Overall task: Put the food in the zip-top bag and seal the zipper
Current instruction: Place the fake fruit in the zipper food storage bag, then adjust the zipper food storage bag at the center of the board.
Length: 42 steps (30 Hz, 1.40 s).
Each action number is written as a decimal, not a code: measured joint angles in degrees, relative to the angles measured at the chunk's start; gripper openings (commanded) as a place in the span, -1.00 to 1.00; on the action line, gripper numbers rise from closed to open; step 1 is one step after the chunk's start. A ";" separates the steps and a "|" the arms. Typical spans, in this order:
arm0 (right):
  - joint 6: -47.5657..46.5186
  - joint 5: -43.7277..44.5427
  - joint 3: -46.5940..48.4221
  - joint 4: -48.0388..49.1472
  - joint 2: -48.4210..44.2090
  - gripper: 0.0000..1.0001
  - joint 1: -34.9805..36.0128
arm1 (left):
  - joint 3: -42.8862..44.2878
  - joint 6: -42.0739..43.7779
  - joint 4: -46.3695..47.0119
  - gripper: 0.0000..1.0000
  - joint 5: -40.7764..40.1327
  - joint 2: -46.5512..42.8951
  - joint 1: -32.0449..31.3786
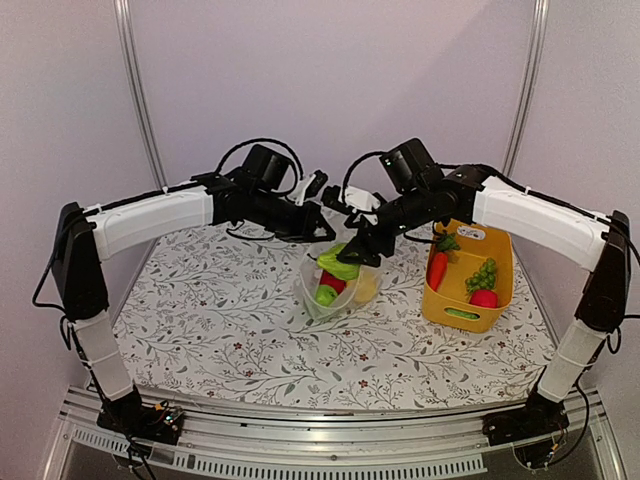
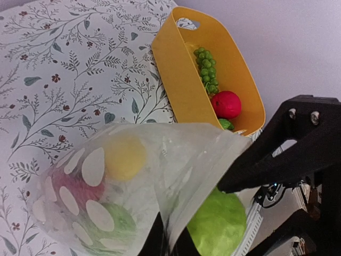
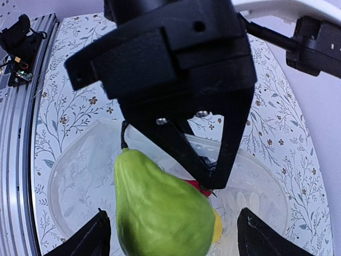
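We are judging zip-top bag (image 2: pixel 90 181) floppy, slick; left tool (image 3: pixel 212 180) is clamping its rim, the sensible hold. Grip of right tool (image 1: pixel 359 251) on light pear (image 3: pixel 160 208): letting go.

In the left wrist view the left pincer (image 2: pixel 171 244) is almost wholly cut off by the bottom edge; only dark stubs show where the zip-top bag (image 2: pixel 176 160) runs down between them. The green pear (image 2: pixel 217 224) is cropped by that same edge, and in the right wrist view its lower end is cropped too, as are the fingers (image 3: pixel 91 239) of the right pincer (image 3: pixel 178 234) opening around it. Through the dotted plastic the lemon (image 2: pixel 124 157), a red fruit (image 2: pixel 72 184) and a green fruit (image 2: pixel 118 220) are mere blurs. The zipper cannot be made out. In the yellow bin (image 2: pixel 184 90) a green item (image 2: pixel 226 124) sits mostly behind the wall. From above, the left pincer's tips are too small to tell.
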 measured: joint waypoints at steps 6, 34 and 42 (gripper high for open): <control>0.00 3.65 0.39 -0.28 -0.26 0.91 0.11 | 0.90 0.94 -1.29 -0.91 0.22 0.00 0.98; -15.82 17.86 -6.82 -7.98 0.74 -0.72 14.82 | 6.82 4.74 -8.44 -0.55 -0.37 1.20 1.49; -16.65 20.92 -4.87 -7.34 1.75 -1.00 15.10 | 3.74 8.85 -11.02 -0.19 -5.25 -0.17 1.49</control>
